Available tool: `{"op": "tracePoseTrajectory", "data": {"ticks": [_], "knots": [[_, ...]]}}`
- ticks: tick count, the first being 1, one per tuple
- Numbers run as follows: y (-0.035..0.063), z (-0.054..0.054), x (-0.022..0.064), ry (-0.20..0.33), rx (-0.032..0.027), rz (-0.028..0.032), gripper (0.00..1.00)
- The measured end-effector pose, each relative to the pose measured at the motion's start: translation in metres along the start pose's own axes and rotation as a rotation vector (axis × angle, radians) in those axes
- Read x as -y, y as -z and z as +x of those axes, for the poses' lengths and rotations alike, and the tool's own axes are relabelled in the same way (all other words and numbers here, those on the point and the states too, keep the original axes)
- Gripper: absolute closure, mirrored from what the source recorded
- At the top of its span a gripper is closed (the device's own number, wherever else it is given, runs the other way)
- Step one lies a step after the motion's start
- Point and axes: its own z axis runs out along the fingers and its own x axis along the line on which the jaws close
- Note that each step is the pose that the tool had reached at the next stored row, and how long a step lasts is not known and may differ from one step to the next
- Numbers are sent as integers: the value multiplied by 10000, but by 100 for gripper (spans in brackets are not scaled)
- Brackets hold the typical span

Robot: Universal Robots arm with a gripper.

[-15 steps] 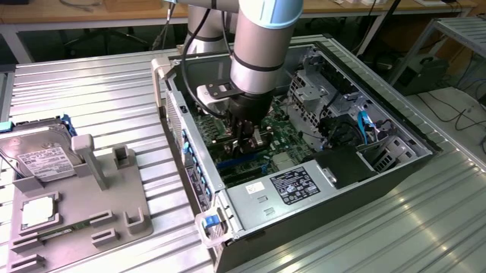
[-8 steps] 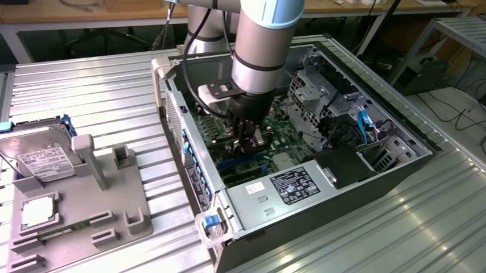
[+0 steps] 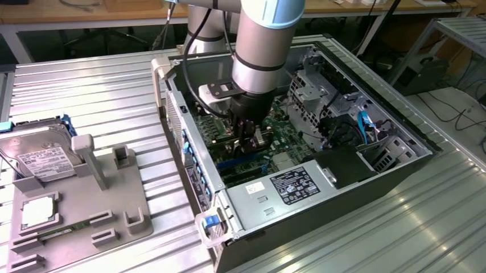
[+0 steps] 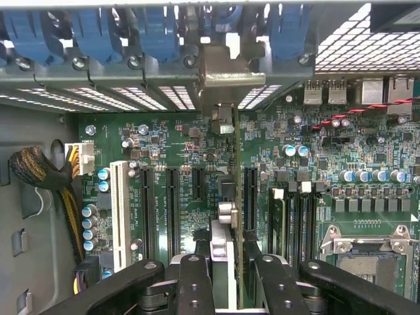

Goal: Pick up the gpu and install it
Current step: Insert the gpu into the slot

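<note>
Jaws grip gpu (image 4: 225, 262) edge-on over motherboard (image 4: 184, 157).

Even overhead light brightens my ribbed metal counter (image 3: 91, 102), with pale glare along its ridges. The open computer case (image 3: 395, 165) is well lit inside. At my wrist, the motherboard (image 4: 177, 151) is sharp; my claw (image 4: 230, 275) blurs dark.

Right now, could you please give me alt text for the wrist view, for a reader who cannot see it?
The gripper holds the gpu edge-on above a green motherboard, in line with its black expansion slots. Blue clips line the case's rear wall beyond, and a braided cable bundle sits to one side.
</note>
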Motion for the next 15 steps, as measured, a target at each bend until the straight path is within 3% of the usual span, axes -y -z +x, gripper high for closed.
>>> {"op": "tracePoseTrajectory", "data": {"ticks": [15], "knots": [[0,4,0,-258,0,-3,70]]}}
